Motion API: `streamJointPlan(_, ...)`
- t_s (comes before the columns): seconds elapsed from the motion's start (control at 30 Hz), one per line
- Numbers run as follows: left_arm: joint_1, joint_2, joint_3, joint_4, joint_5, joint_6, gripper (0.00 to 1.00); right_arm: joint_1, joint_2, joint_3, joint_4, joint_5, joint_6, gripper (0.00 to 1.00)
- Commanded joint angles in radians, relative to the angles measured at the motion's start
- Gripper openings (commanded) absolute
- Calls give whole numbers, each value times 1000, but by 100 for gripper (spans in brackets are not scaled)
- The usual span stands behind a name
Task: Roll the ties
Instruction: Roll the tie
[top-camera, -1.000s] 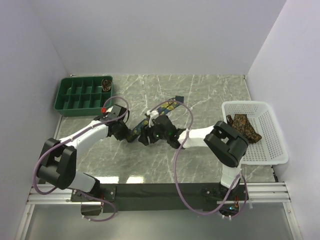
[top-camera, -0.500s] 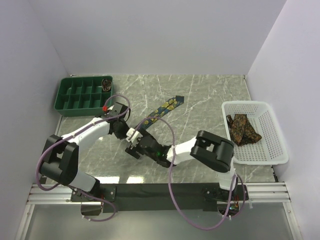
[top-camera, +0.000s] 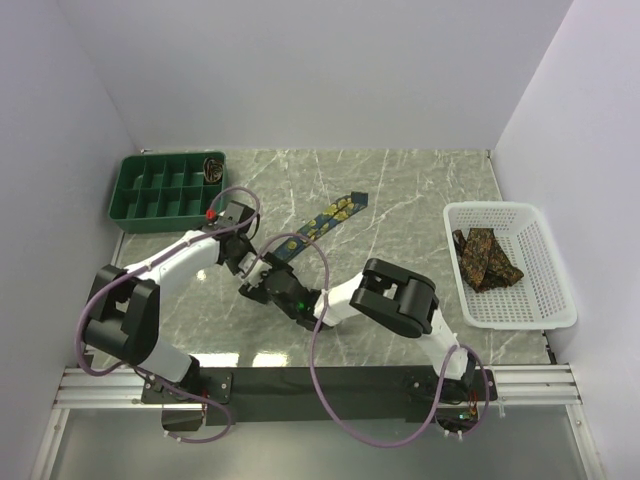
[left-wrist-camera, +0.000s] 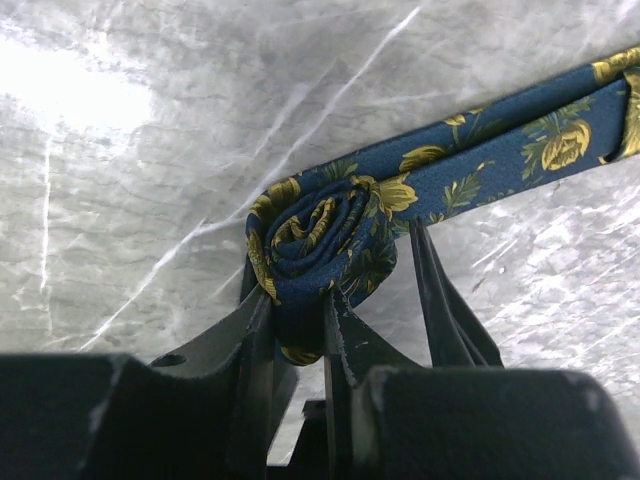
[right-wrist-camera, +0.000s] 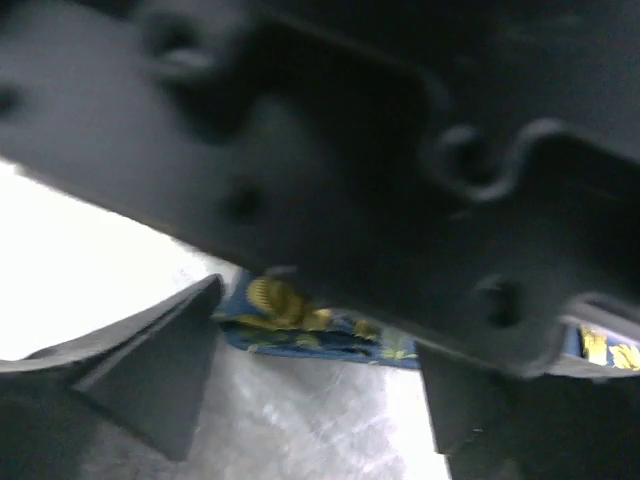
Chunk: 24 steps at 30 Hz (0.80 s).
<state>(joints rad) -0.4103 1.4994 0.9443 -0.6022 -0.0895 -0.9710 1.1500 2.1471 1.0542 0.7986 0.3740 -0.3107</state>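
My left gripper (left-wrist-camera: 297, 305) pinches the rolled end of the navy, yellow-flowered fabric tie (left-wrist-camera: 320, 235), left of the marble-patterned table's (top-camera: 420, 190) middle. My right gripper (right-wrist-camera: 310, 400) stands spread beside it, with a dark housing blocking its camera. A green compartment tray (top-camera: 130, 195) sits in the far-left corner. A white mesh basket (top-camera: 520, 300) of brown patterned ties (top-camera: 485, 255) sits at the right edge.

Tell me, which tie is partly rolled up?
The navy tie with yellow flowers: one end is coiled in the left gripper, the rest lies flat on the table. The brown ties lie bunched in the white basket.
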Motion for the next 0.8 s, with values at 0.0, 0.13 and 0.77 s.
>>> streamJointPlan(0.0, 5, 4, 42, -15, 20, 28, 1, 5, 57, 23, -71, 22, -24, 77)
streamJointPlan(0.13, 14, -4, 45, -18, 25, 31, 1, -1, 62, 24, -96, 17, -10, 59)
streamJointPlan(0.77, 140, -83, 97, 21, 66, 12, 74, -6, 74, 27, -177, -35, 36, 0)
